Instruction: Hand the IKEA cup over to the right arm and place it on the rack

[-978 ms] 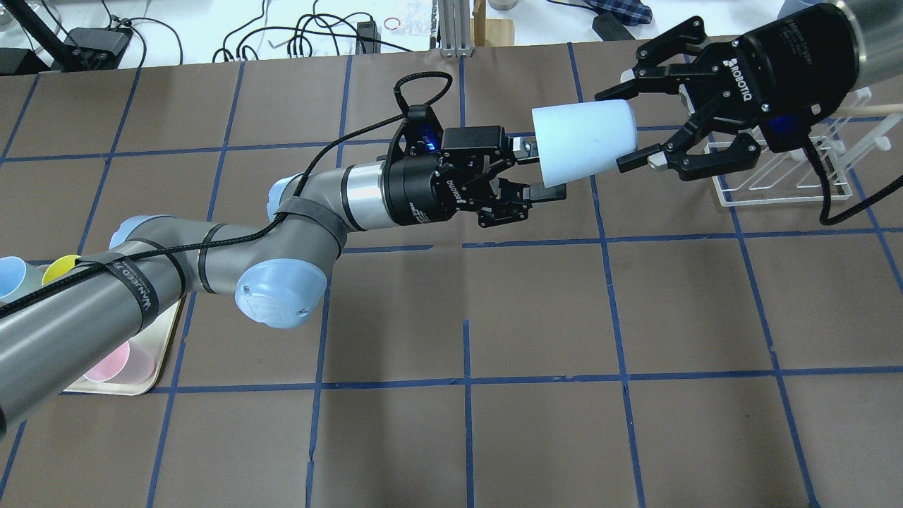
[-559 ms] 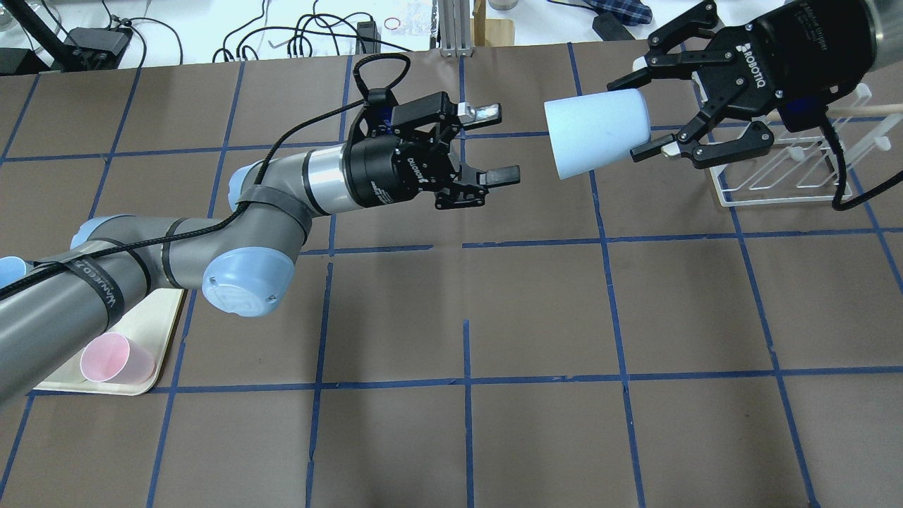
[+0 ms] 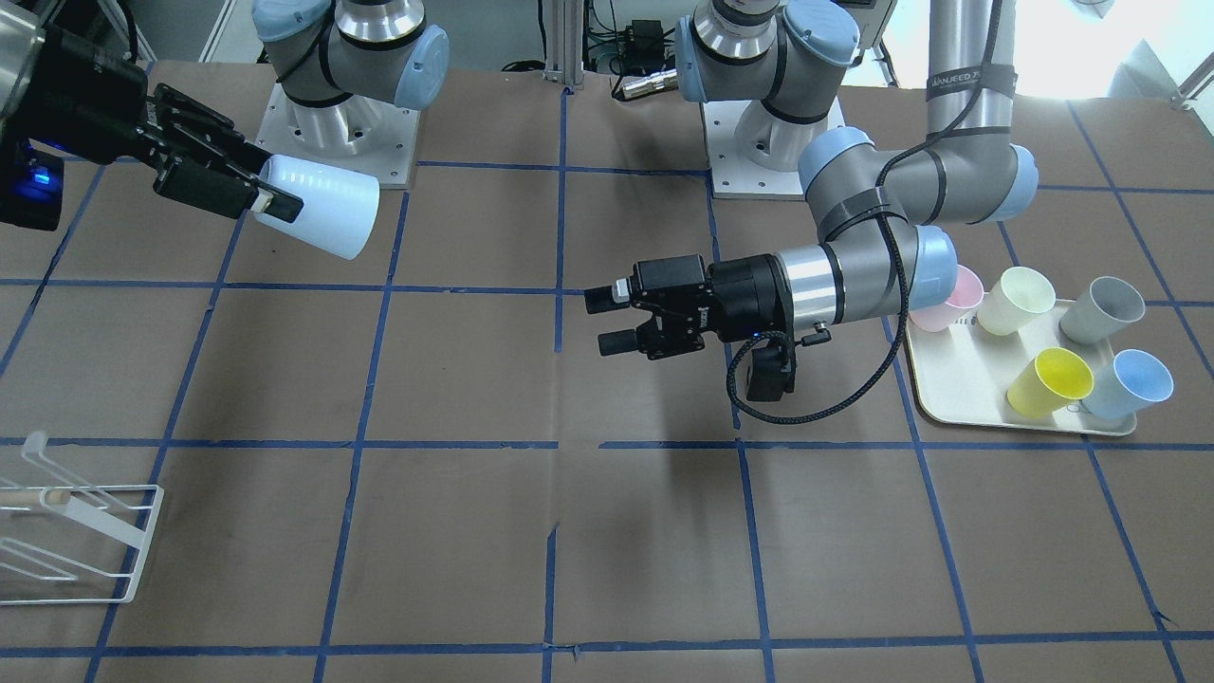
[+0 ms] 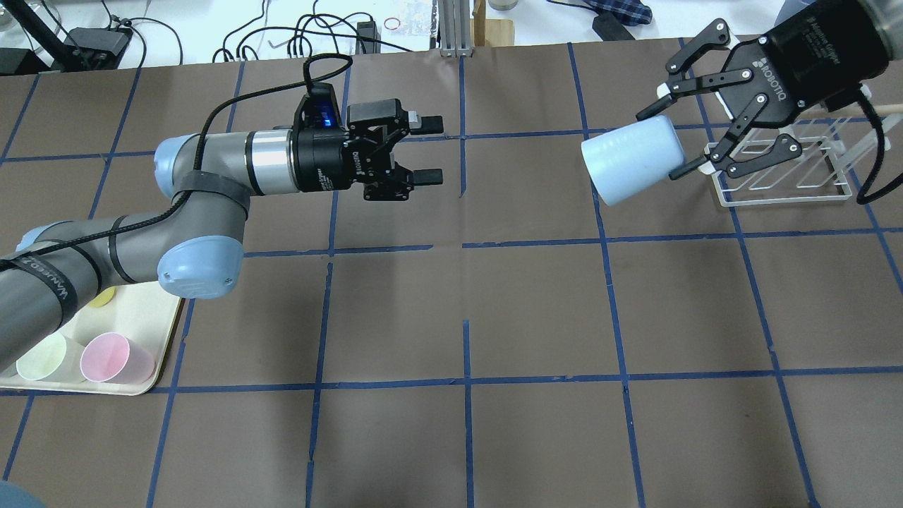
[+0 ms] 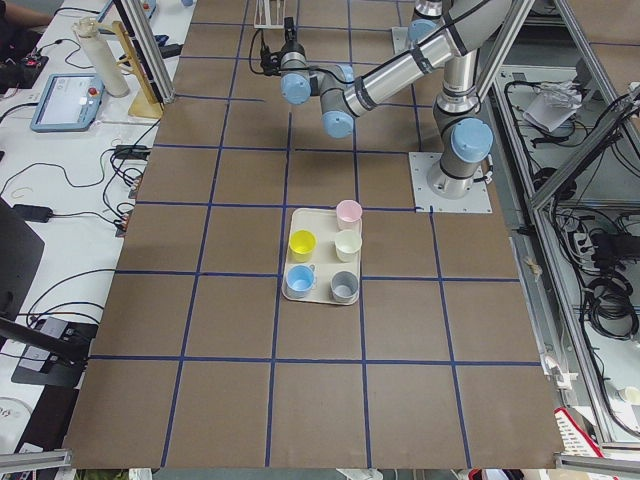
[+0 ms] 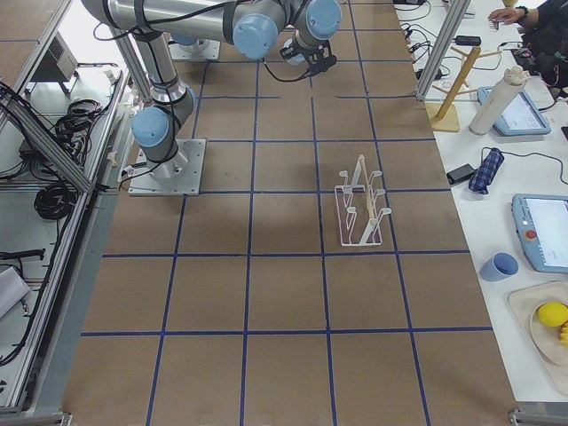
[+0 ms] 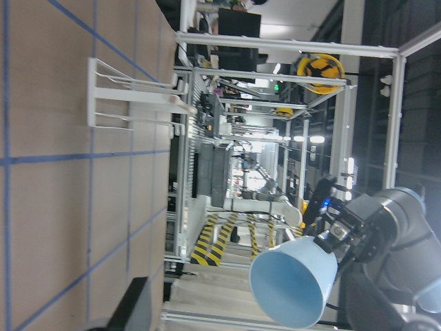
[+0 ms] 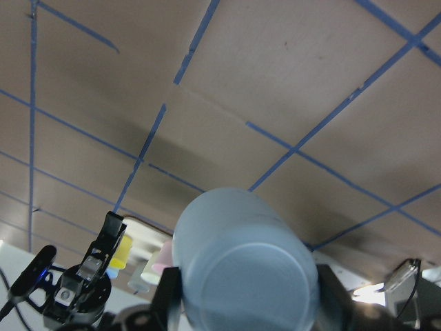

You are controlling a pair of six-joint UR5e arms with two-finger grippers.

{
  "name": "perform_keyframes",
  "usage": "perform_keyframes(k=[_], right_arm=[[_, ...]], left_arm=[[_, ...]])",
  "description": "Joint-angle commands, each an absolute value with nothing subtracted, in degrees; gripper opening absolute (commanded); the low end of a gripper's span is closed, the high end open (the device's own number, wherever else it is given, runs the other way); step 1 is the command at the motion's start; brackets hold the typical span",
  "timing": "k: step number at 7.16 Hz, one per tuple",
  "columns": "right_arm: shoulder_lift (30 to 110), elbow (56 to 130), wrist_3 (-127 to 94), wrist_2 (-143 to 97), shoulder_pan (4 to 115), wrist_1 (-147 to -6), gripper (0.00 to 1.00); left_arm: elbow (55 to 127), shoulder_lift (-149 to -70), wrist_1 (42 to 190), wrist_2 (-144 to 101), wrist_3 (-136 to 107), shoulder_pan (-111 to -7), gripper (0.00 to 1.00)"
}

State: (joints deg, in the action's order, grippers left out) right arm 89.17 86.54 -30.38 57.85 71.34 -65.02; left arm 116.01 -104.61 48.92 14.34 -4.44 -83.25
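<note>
Judged from the layout, the handover was done and only racking was left. The left gripper was held level and empty, jaws parted, with the IKEA cup well apart ahead of its fingertips. The right gripper was clamped on the cup's base end, holding it tilted mouth-downward in the air, mouth facing away from the palm. The rack stood below and beside this gripper, with no cup on it.
</note>
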Motion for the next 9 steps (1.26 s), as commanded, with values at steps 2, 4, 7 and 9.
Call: perform_keyframes(k=[2,4,7,9], right_arm=[[89.03,89.02,-24.12,74.05,71.89,-77.92,0.42],[88.86,91.48,-14.38,83.98,72.59,-85.91,0.41],[85.44,91.67,-3.21,93.83,72.51,-96.28,0.25],[82.63,91.23,1.92,97.38,72.42,-102.44,0.11]], left_arm=[[111.91,-104.68,49.04,44.77,-4.75,-81.83,1.0],[105.5,-104.25,56.64,62.59,-4.57,-83.05,1.0],[93.3,-100.11,76.5,79.48,-3.17,-86.55,1.0],[86.07,-98.97,86.78,92.76,-3.51,-94.18,1.0]])
